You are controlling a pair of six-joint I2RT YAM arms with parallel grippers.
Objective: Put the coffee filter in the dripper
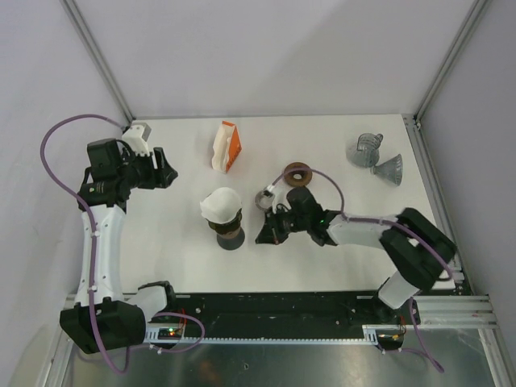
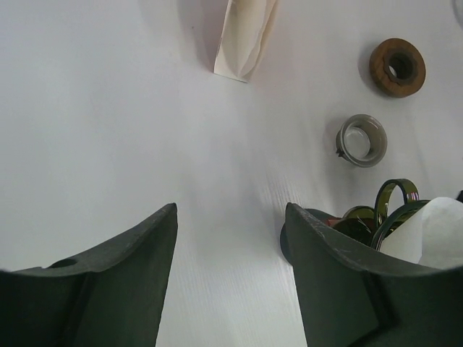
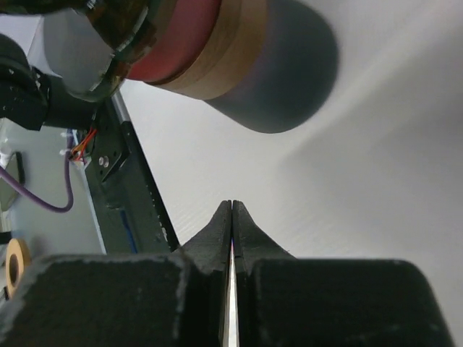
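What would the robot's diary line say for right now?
filter: sitting in dripper | right gripper: shut, empty, beside dripper | left gripper: open, empty, off to the left

No readable text, labels or numbers appear on anything.

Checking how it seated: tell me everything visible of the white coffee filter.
The coffee filter is white paper, a slightly crumpled cone. It sits in the top of the dark dripper near the middle of the table, its rim standing above the dripper's and overhanging it leftward in the top view. Nothing else touches it.
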